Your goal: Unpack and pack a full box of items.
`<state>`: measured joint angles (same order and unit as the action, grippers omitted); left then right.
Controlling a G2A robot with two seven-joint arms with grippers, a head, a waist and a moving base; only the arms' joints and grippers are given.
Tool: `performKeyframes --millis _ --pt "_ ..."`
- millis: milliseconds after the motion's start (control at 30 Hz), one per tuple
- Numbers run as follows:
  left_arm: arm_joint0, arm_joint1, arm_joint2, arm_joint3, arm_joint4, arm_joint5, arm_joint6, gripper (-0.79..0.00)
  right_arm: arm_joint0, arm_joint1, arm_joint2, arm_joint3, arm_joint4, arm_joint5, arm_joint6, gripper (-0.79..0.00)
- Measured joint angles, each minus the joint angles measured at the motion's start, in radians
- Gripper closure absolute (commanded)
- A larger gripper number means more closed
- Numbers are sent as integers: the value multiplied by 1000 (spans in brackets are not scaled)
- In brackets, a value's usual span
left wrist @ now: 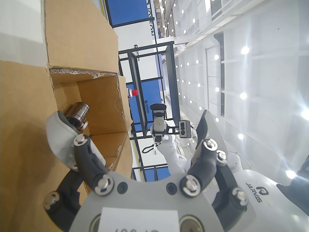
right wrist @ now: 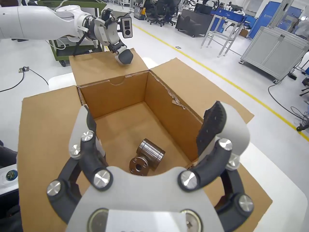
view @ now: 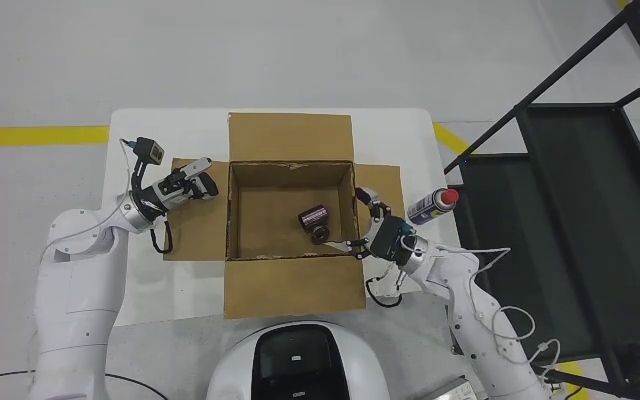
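An open cardboard box [view: 290,135] stands in the middle of the white table, all its flaps folded out. On its floor lies one metal cylinder with a flange [view: 316,222], nearer the right wall; it is also seen as the flanged cylinder [right wrist: 147,158] and as the cylinder [left wrist: 77,114]. My right gripper [view: 358,221] hangs open over the box's right wall, empty, just right of the cylinder; its own view shows the gripper [right wrist: 148,126] above the part. My left gripper [view: 210,178] is open and empty over the left flap, outside the box, and appears far off as the gripper [right wrist: 120,54].
A spray can with a red cap [view: 432,206] stands on the table right of the box, by the right flap. A dark metal rack [view: 560,200] stands beyond the table's right edge. Bare table [view: 170,130] shows at the back left.
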<state>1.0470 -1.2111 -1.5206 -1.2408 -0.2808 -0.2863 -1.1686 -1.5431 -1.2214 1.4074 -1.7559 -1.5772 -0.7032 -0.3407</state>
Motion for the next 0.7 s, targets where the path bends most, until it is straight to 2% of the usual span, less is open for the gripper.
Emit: performKeyframes --millis 367,433,500,700 --pt "0 0 0 0 0 0 0 -785 0 0 -1 0 -2 2 0 -785" --pt "0 0 0 0 0 0 0 -785 13 -2 -21 -14 -9 9 36 -785" --pt "0 0 0 0 0 0 0 -785 50 -6 -63 -29 0 5 150 -785" --pt "0 0 0 0 0 0 0 -785 216 -33 -203 -17 176 25 555 -785"
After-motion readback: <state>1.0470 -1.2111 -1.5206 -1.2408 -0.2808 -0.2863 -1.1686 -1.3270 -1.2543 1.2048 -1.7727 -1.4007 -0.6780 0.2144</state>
